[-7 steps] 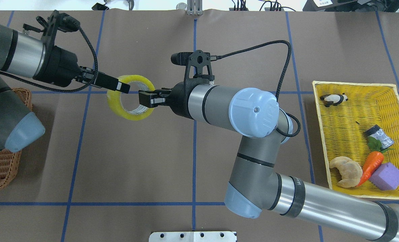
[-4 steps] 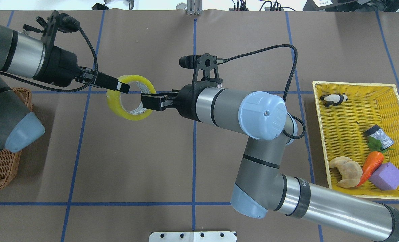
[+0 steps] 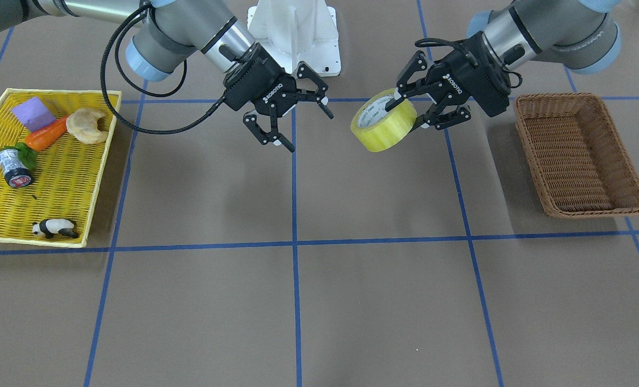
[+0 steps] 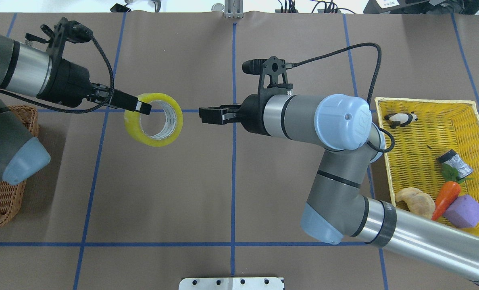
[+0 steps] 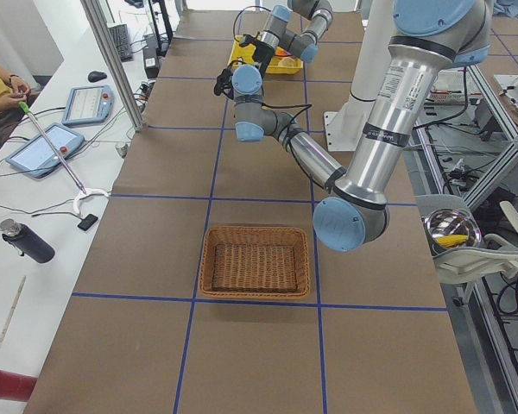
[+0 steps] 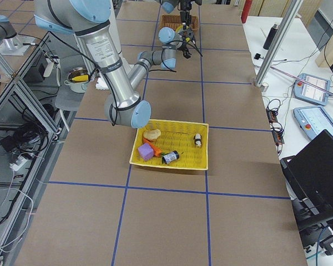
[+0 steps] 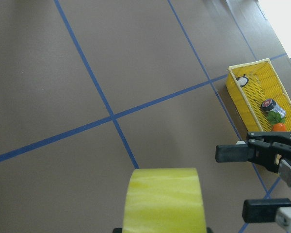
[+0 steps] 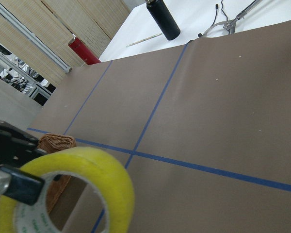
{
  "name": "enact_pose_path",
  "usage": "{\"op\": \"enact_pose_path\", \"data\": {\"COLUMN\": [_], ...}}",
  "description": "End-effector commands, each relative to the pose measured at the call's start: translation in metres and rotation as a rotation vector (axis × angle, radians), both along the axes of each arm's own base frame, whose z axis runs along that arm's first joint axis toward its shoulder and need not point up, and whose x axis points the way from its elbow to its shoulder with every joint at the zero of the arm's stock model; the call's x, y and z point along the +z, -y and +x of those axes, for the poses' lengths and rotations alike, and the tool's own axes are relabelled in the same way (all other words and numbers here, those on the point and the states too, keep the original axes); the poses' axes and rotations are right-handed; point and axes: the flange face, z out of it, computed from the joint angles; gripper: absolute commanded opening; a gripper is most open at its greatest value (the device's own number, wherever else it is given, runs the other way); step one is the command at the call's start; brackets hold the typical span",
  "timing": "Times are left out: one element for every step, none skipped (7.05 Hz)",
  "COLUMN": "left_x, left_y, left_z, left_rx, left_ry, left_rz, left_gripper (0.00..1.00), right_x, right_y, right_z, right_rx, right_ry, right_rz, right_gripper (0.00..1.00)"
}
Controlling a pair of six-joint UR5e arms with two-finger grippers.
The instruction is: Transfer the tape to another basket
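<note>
Tape (image 3: 384, 121) up off the desk (image 3: 298, 301), tilted, with the core opening toward the front camera. Clenched through its wall by the left claw (image 3: 404, 114): one finger inside the whitish core, the other on the yellow outside. Right claw (image 3: 309, 130) released, fingers spread wide, pointed at the tape from near by but apart from it, with a strip of bare desk and a blue line between the two in the overhead view. Basket (image 3: 577, 156) flat on the desk on the left arm's side, near the tape but not under it; tape thus between right claw and basket. Toward the other end of the desk, a yellow tray (image 3: 56, 183) holding a panda (image 3: 55, 228), a small can (image 3: 14, 167), a carrot (image 3: 45, 137), a purple block (image 3: 33, 113) and a croissant (image 3: 86, 125).
</note>
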Motion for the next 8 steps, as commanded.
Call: {"op": "enact_pose_path", "data": {"left_x": [0.029,0.045,0.071,0.103,0.138,0.166,0.199,0.245], "left_y": [-0.008,-0.006,-0.006,-0.009,-0.010,-0.013,-0.022,-0.031], "left_z": [-0.011,-0.021,-0.044,-0.078,-0.124,-0.165,-0.200,-0.226], "left_rx": [-0.007,-0.024,-0.056,-0.080,-0.109,-0.120,-0.128,-0.110], "left_ry": [0.031,0.049,0.077,0.105,0.125,0.126,0.124,0.107], "left_rz": [-0.038,-0.062,-0.102,-0.160,-0.239,-0.309,-0.362,-0.366], "left_gripper": [0.00,0.00,0.00,0.00,0.00,0.00,0.00,0.00], "right_x": [0.037,0.074,0.128,0.171,0.217,0.258,0.293,0.314], "right_y": [0.073,0.102,0.128,0.140,0.144,0.141,0.137,0.137], "right_z": [0.061,0.104,0.156,0.194,0.230,0.264,0.304,0.342], "right_rx": [-0.001,-0.061,-0.090,-0.133,-0.157,-0.152,-0.140,-0.134], "right_ry": [-0.183,-0.313,-0.439,-0.552,-0.639,-0.680,-0.682,-0.690], "right_rz": [-0.142,-0.144,-0.148,-0.117,-0.122,-0.160,-0.240,-0.299], "right_gripper": [1.00,1.00,1.00,1.00,1.00,1.00,1.00,1.00]}}
